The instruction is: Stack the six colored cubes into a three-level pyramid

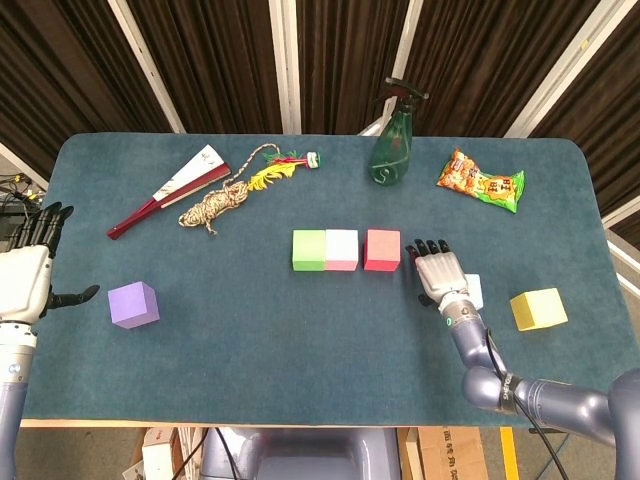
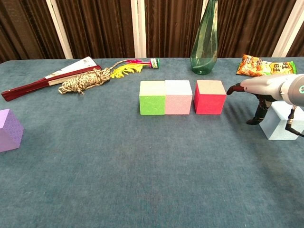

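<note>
1. The right hand (image 1: 441, 273) hovers low over the table (image 1: 300, 340), its fingers (image 2: 236, 88) stretched flat and forward toward the red cube, their tips just short of its right side; the thumb (image 2: 259, 114) hangs down against the pale blue cube. Nothing is gripped.
2. The left hand (image 1: 25, 275) stands at the table's left edge, fingers straight and spread, thumb stuck out sideways, holding nothing. Only the head view shows it.
3. Six cubes are in sight, one of each colour.
4. Three sit in a row mid-table: the green cube (image 1: 308, 250) and the pink cube (image 1: 342, 250) touch side to side, and the red cube (image 1: 382, 250) stands just beside the pink one with a narrow gap.
5. The pale blue cube (image 2: 283, 122) rests under and just right of the right hand, partly hidden by it in the head view.
6. The yellow cube (image 1: 538, 309) lies further right, near the table's right edge, apart from the pale blue one.
7. The purple cube (image 1: 133, 304) sits alone far left, near the left hand's thumb, well apart from the row.
8. All six rest on the table; none is stacked.
9. Along the back are one green spray bottle (image 1: 392, 148), one snack packet (image 1: 480, 181), one folded fan (image 1: 170, 188), one coil of rope (image 1: 217, 205), and one yellow-and-red tassel ornament (image 1: 278, 167) touching the rope's end.
</note>
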Robot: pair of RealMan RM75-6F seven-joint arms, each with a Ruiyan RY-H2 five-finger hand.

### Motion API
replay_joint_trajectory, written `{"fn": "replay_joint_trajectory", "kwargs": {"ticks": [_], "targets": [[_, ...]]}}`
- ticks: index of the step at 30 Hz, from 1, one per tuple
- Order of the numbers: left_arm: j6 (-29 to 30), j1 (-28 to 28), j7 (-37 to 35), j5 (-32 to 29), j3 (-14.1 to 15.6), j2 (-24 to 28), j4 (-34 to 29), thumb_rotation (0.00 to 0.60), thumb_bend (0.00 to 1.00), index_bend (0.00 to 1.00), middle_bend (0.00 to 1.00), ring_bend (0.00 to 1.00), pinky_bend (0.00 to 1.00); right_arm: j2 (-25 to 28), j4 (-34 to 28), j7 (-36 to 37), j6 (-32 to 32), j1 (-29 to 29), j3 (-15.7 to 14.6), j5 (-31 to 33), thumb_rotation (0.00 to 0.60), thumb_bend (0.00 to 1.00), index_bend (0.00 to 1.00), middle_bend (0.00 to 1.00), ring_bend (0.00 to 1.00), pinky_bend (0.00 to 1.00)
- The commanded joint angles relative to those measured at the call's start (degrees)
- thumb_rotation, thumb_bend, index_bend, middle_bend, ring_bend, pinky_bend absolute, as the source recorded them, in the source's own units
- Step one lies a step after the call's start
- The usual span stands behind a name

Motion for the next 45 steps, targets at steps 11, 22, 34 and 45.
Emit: {"fn": "replay_joint_trajectory", "kwargs": {"ticks": [11,22,34,45], "targets": [[-0.1,0.1,0.0,-0.2,-0.3,-0.2,0.4,0.600,0.13,0.00,0.00,0.01,0.08,-0.8,0.7,2.3,-0.7,-0.3,-0.7,-3.2,0.600,0.30,0.10,0.04,0.00,0.00],[-0.3,0.2,0.1,-0.1,-0.4,-0.2,0.4,0.600,0.13,0.00,0.00,0.01,0.08,-0.7,0.7,3.3,-1.5,-0.1,-1.0,-4.4,0.600,0.30,0.10,0.04,0.00,0.00],[-0.4,0.3,-0.2,-0.1,-0.6,-0.1,0.3,0.600,0.13,0.00,0.00,0.01,0.08,-0.6,0.2,4.4,-1.9,0.1,-1.2,-5.9,0.600,0.30,0.10,0.04,0.00,0.00],[-0.6,0.5,-0.5,0.0,-0.7,0.1,0.2,0.600,0.13,0.00,0.00,0.01,0.08,-0.5,0.1,5.1,-2.6,0.3,-1.6,-6.4,0.600,0.30,0.10,0.04,0.00,0.00]]}}
